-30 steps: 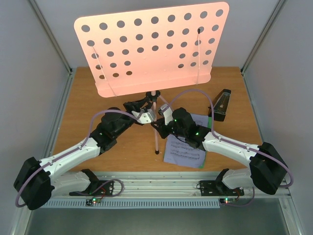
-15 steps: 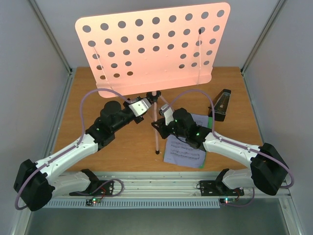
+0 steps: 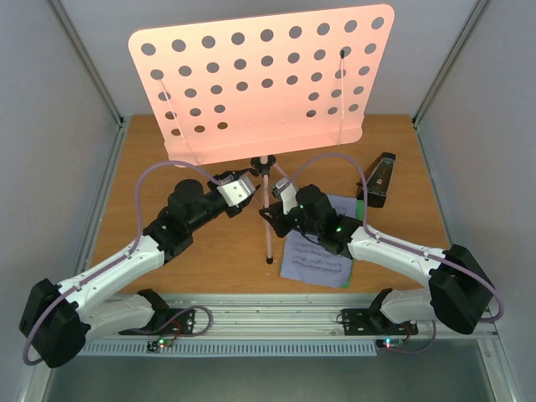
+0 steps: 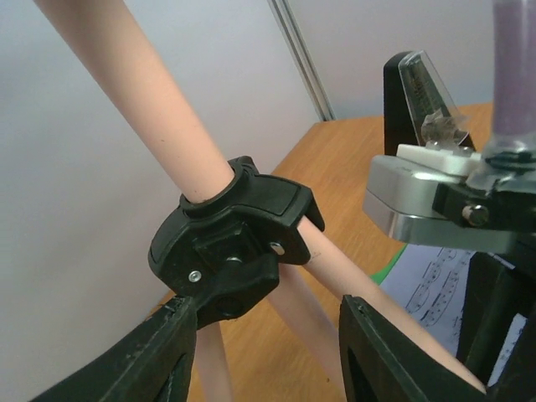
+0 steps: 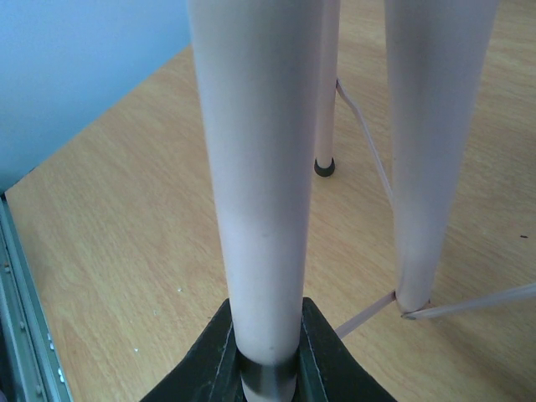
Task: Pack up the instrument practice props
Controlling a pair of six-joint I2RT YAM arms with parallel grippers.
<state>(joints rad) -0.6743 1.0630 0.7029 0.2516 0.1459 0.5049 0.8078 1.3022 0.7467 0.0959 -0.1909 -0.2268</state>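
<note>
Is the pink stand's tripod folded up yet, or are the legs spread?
Spread. In the right wrist view the pink stand's legs splay apart, one foot resting on the table.

The music stand (image 3: 251,72) was salmon pink, its desk patterned with rows of round holes; its leg collar (image 4: 230,251) was black. The sheet music (image 3: 314,261) was pale with black notation and a green edge. The metronome (image 3: 378,180) was black, the table (image 3: 410,209) orange-brown woodgrain
</note>
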